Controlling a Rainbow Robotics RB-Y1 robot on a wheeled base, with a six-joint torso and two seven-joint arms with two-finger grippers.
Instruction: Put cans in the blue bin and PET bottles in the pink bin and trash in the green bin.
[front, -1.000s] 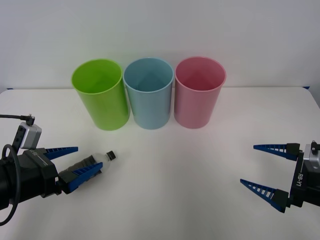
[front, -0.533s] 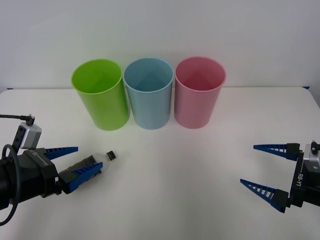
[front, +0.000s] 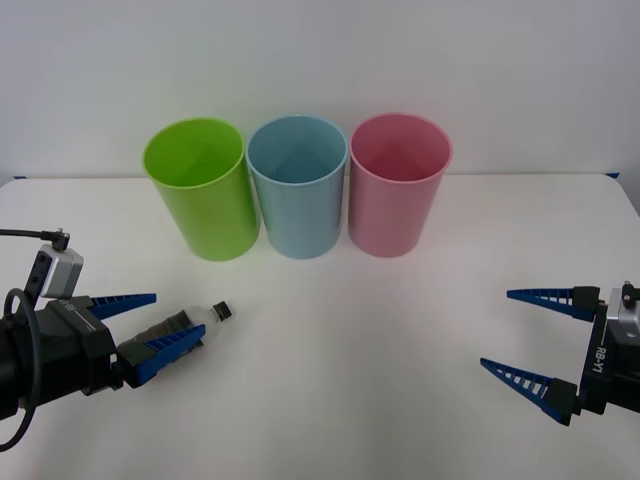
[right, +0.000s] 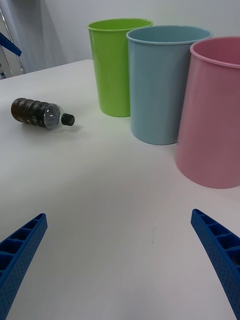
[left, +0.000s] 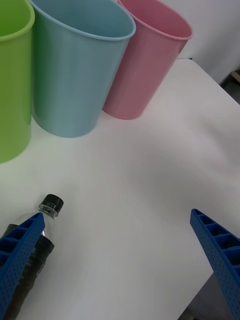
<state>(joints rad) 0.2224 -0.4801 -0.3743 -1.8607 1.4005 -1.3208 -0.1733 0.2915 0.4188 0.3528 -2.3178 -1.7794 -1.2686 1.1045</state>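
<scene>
A white desk (front: 400, 330) carries three tapered plastic bins standing upright in a row near its far edge, close beside one another. From the robot's left to its right they are the green bin (front: 202, 190), the blue bin (front: 297, 187) in the middle, and the pink bin (front: 398, 186). All three have their open mouths facing up. Nearer the robot, on its left side, a small PET bottle (front: 190, 322) lies on its side on the desk, well apart from the bins. Its black cap (front: 223, 311) points toward the middle of the desk, its clear neck sits just behind the cap, and its dark brown lower body points back toward the left arm. The left gripper (front: 160, 322) sits high over the desk, well above the bottle, with its blue ribbed jaws spread wide and released; in the front view one jaw lies over the bottle's dark body, but the jaws are not closed on it. In the left wrist view, one blue finger (left: 20, 250) overlaps the bottle's body while the other is far off to the side. The right gripper (front: 525, 335) waits over the desk on the robot's right, well apart from the bins and the bottle, its jaws also spread open and holding nothing.
</scene>
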